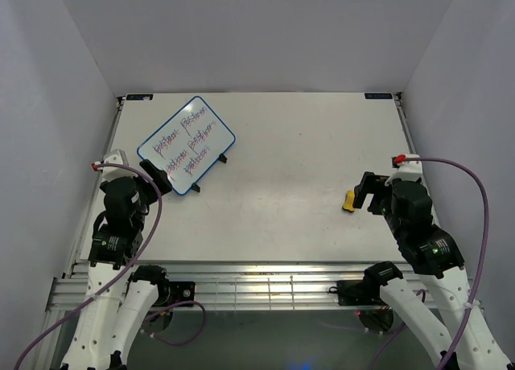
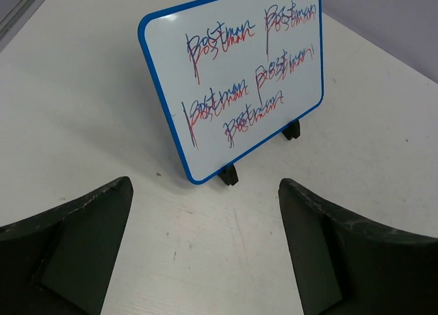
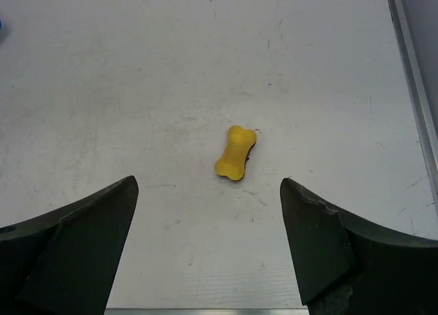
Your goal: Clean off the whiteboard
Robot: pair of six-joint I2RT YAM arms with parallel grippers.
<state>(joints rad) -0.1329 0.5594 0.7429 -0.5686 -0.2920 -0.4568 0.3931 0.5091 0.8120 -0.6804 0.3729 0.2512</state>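
The whiteboard (image 1: 187, 145) has a blue frame and red and blue scribbles. It stands tilted on small black feet at the back left of the table, and shows in the left wrist view (image 2: 236, 82). My left gripper (image 1: 154, 177) is open and empty, just in front of the board's near corner (image 2: 205, 188). A small yellow bone-shaped eraser (image 1: 349, 200) lies on the table at the right, also seen in the right wrist view (image 3: 235, 153). My right gripper (image 1: 371, 192) is open and empty, well above the table just right of the eraser, not touching it (image 3: 209, 185).
The white table (image 1: 298, 161) is enclosed by grey walls on three sides. A metal rail (image 1: 265, 285) runs along its near edge by the arm bases. Purple cables (image 1: 475, 185) loop beside both arms.
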